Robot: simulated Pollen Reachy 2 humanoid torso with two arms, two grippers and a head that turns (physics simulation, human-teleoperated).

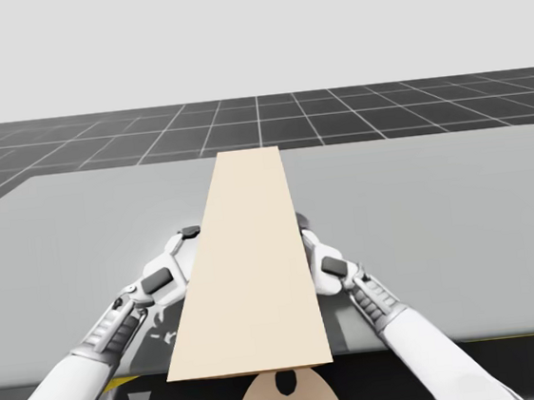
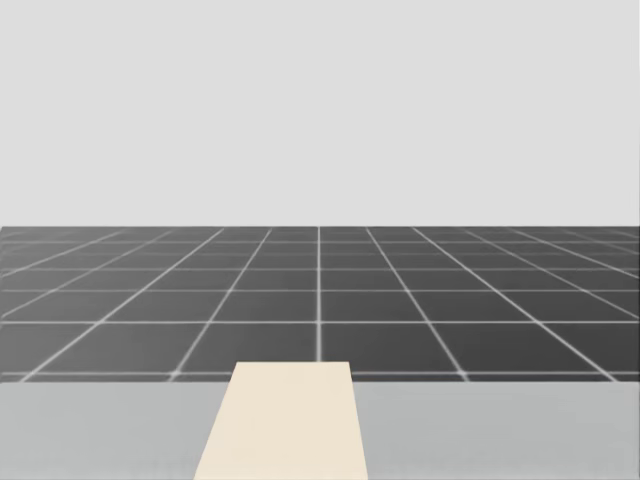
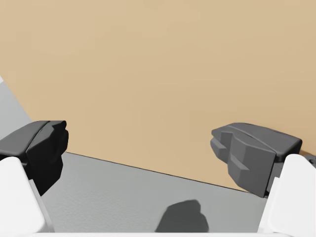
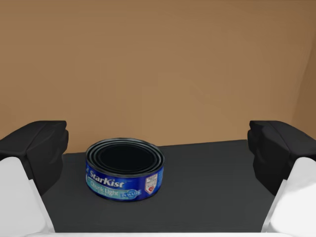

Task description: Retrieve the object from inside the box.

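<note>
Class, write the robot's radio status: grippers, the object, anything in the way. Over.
Left gripper open, facing the box outer wall. Right gripper open, blue can just ahead, untouched. Path to it clear.

box [image 1: 245, 260]: matt tan cardboard | blue can [image 4: 125, 170]: glossy metal | table [image 1: 442, 229]: matt grey

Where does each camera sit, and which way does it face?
High view: fixed above the table, looking down on the beige box; both arms flank it.
Head view: on my head, facing forward over the box top.
Left wrist view: open left gripper faces the box's outer wall.
Right wrist view: open right gripper faces the blue flat can inside.
High and head views share the box top.
</note>
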